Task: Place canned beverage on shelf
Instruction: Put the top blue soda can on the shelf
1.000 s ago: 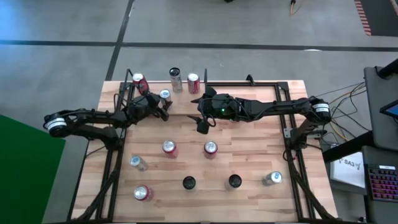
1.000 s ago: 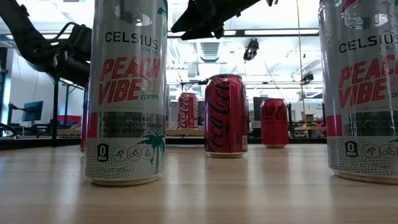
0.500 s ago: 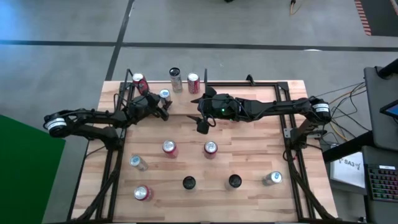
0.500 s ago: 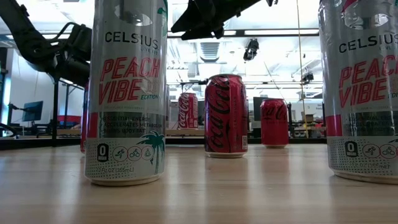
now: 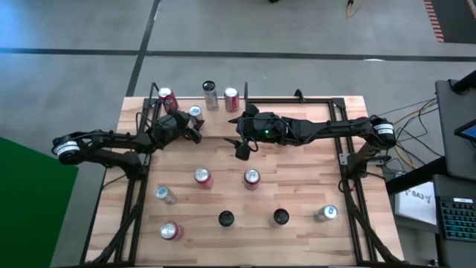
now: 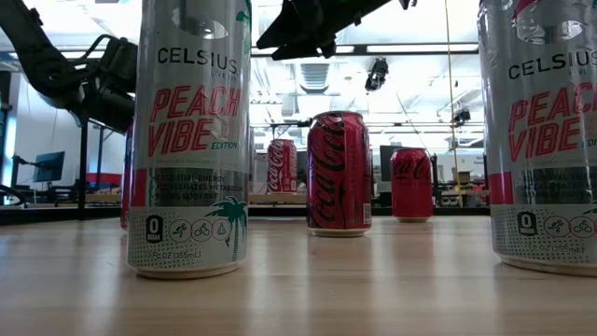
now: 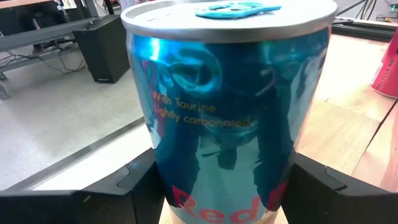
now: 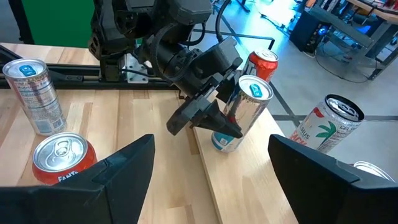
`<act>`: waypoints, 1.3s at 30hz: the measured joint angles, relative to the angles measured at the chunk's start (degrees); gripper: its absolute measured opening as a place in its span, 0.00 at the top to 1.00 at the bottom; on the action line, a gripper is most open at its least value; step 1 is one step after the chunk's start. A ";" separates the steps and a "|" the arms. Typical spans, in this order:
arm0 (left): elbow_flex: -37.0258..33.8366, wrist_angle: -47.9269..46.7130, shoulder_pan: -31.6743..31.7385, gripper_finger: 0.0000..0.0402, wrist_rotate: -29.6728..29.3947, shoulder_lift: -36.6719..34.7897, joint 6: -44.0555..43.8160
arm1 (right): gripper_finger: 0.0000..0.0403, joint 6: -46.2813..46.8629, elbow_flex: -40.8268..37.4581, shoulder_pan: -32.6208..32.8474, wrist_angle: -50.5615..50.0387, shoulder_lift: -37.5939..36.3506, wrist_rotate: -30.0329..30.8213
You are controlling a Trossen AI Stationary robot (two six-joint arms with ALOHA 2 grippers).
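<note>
The left gripper [image 5: 192,126] clasps the blue Red Bull can [image 7: 227,106] upright near the bench's [image 5: 297,186] far edge, while the right gripper [image 5: 242,151] hangs wide open, empty.

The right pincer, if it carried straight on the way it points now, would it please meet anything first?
Most likely the left pincer and the blue can it grips, directly ahead of the open right pincer. Bare table lies between them; depth is uncertain.
</note>
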 joint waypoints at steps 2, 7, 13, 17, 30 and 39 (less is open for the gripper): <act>-0.01 -0.04 0.00 0.42 0.00 0.00 -0.02 | 0.25 0.00 0.00 0.00 0.00 0.00 -0.01; -0.01 -0.27 0.00 0.42 0.00 0.00 0.00 | 0.25 0.00 0.00 0.00 0.00 0.00 -0.02; -0.56 -0.33 0.00 0.42 -0.02 0.00 0.00 | 0.25 0.00 0.00 0.00 0.00 0.00 0.00; -0.99 -0.26 0.00 0.42 -0.09 0.00 0.00 | 0.25 0.00 0.00 0.02 0.00 0.00 0.00; -1.33 -0.08 0.00 0.39 -0.16 0.00 0.00 | 0.25 0.00 0.00 0.01 0.00 0.00 0.00; -1.76 0.44 0.00 0.30 -2.58 0.00 -0.04 | 0.25 0.00 0.00 0.00 0.00 0.00 -0.02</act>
